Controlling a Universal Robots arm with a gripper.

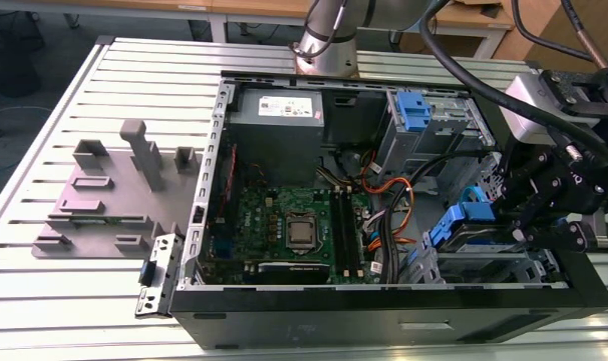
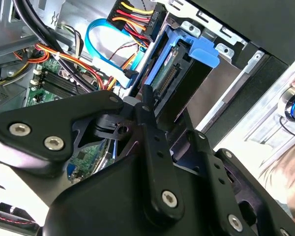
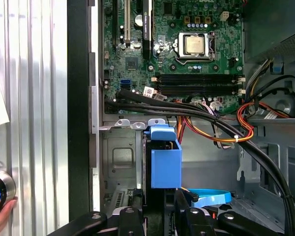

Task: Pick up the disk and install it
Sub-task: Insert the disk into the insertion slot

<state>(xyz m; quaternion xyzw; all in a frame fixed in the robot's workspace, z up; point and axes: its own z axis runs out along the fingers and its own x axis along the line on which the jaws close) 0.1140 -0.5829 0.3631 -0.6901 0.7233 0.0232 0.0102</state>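
The flat silver-metal disk (image 3: 164, 167) with blue plastic carrier rails sits partway in the grey metal drive bay (image 3: 120, 157) at a corner of the open black computer case (image 1: 384, 320). The black claw (image 3: 161, 209) pinches its sides, seemingly to keep it square with the bay.

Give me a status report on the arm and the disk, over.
Gripper shut on the disk, at the drive bay. Disk standing on edge, partway into the bay. Blue cable looped close beside the gripper.

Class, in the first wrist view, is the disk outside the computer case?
No, the disk sits inside the computer case, near the motherboard.
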